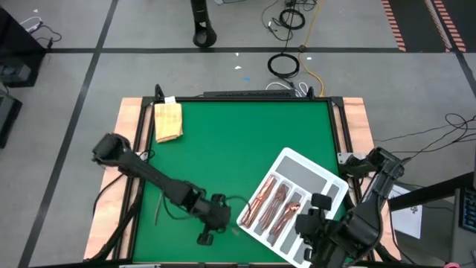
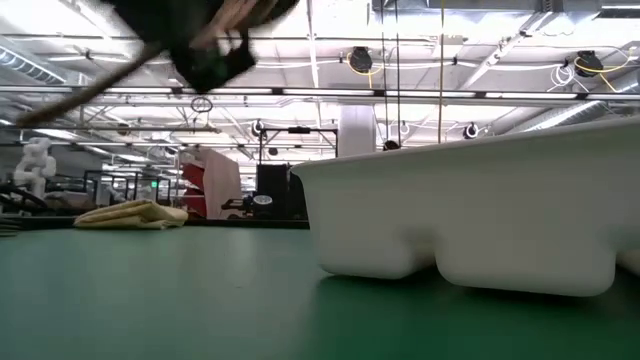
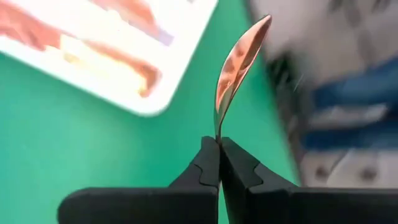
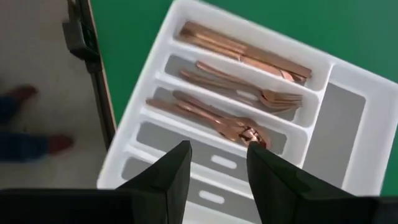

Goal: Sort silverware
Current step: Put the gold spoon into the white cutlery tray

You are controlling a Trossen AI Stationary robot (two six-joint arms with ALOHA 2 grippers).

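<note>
My left gripper (image 3: 219, 143) is shut on one slim copper piece of silverware (image 3: 239, 68), above the green table (image 1: 223, 149) and just left of the white tray (image 1: 312, 175). In the low view this gripper (image 2: 205, 50) hangs blurred, well above the table. Copper knives (image 4: 249, 56), forks (image 4: 249, 90) and spoons (image 4: 211, 118) lie in three of the tray's long slots. My right gripper (image 4: 217, 149) stands open over the tray's near right part, with nothing between its fingers. My left gripper pinches one end of the copper piece (image 3: 217, 132) between its two fingertips. The piece runs on past the fingertips, curved and seen edge-on, so what kind it is does not show. It is lifted clear of the table.
A folded yellow cloth (image 1: 168, 120) lies at the far left corner. A thin brownish thing (image 1: 157, 214) lies on the table near the left edge. The tray sits askew at the near right; two of its long slots (image 4: 205, 163) hold nothing. Wooden rails edge the table.
</note>
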